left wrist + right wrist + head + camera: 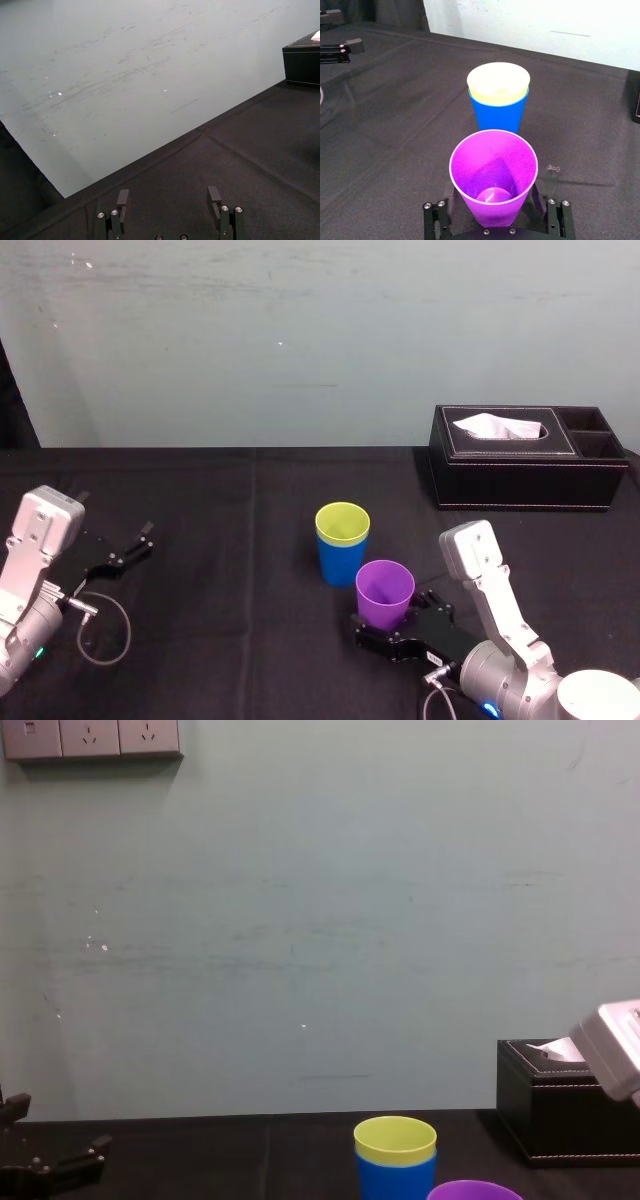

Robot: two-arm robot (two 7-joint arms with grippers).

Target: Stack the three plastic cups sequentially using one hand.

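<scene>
The yellow-green cup (342, 522) sits nested inside the blue cup (340, 562), which stands upright at the middle of the black table (220, 640). Just in front and to the right stands the purple cup (385, 592), upright. My right gripper (385, 628) is open with its fingers (436, 212) on either side of the purple cup's (494, 170) lower part, and a small gap shows beside the cup wall. Beyond it in the right wrist view stand the yellow-green cup (498, 82) and the blue cup (499, 112). My left gripper (125, 555) rests open and empty at the far left.
A black tissue box (525, 460) with a white tissue stands at the back right near the wall. A cable loop (105, 630) lies by the left arm. Bare black cloth stretches between the cups and the left gripper.
</scene>
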